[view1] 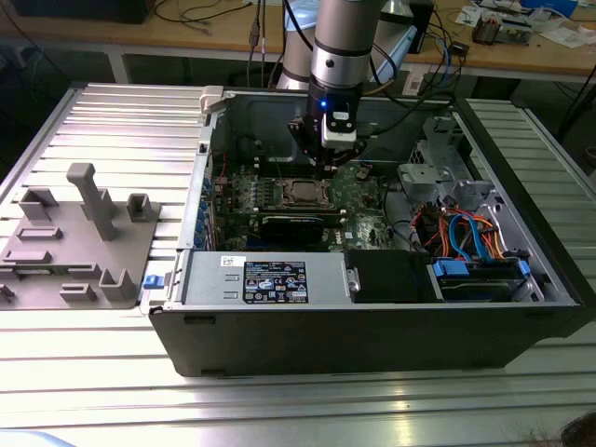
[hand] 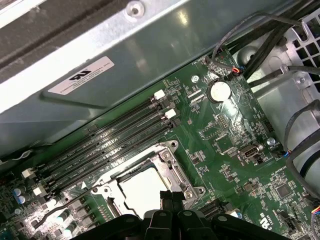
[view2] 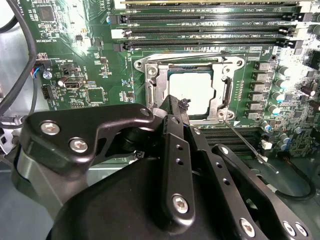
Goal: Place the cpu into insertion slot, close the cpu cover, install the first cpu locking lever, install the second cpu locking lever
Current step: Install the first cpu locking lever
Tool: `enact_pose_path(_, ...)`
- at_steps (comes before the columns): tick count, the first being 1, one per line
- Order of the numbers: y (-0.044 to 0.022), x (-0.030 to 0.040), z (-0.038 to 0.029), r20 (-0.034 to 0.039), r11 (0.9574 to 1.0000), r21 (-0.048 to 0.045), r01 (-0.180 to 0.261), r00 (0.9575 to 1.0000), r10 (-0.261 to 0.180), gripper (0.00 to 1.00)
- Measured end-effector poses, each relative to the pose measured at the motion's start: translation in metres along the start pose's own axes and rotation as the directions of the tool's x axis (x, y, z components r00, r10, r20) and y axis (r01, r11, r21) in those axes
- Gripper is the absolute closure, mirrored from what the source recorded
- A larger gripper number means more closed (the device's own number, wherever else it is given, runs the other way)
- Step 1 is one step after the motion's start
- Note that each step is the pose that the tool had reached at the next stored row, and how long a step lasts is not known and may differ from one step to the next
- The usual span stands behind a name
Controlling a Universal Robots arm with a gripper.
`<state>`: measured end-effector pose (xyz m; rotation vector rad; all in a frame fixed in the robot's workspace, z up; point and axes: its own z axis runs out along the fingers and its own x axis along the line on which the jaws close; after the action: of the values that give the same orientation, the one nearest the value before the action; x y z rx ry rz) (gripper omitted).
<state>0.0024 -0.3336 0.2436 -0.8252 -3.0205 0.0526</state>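
One cpu (view2: 192,90) lies flat in the insertion slot (view2: 143,64), its dull silver top showing through the square window of the cpu cover (view2: 220,92). The cover lies down around the chip's edges inside the slot's grey metal rim. From one corner of the slot a thin locking lever (view2: 242,137) slants away across the green motherboard (view2: 90,60), its far end well clear of the slot. The black end effector (view2: 176,106) hangs at the slot's edge with its two fingers pressed together and nothing pinched between them. Whether the tip touches the cover's rim I cannot tell. Just beside the slot, on another side, run several long dark memory sockets (view2: 200,30), and farther from the slot a round coin battery (hand: 219,91) sits on the board. In the exterior view the slot lies near the middle of an open computer case (view1: 372,326), which rests on a ribbed metal counter (view1: 112,102). A grey moulded fixture (view1: 79,233) stands well apart from the slot, toward the exterior view's left.
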Motion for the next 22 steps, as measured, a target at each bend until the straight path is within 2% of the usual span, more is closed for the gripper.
enact_pose_path(22, 0.0000, 0.0000, 0.0000, 0.0012, 0.9994, 0.0000, 0.033, 0.9994, -0.033, 0.89)
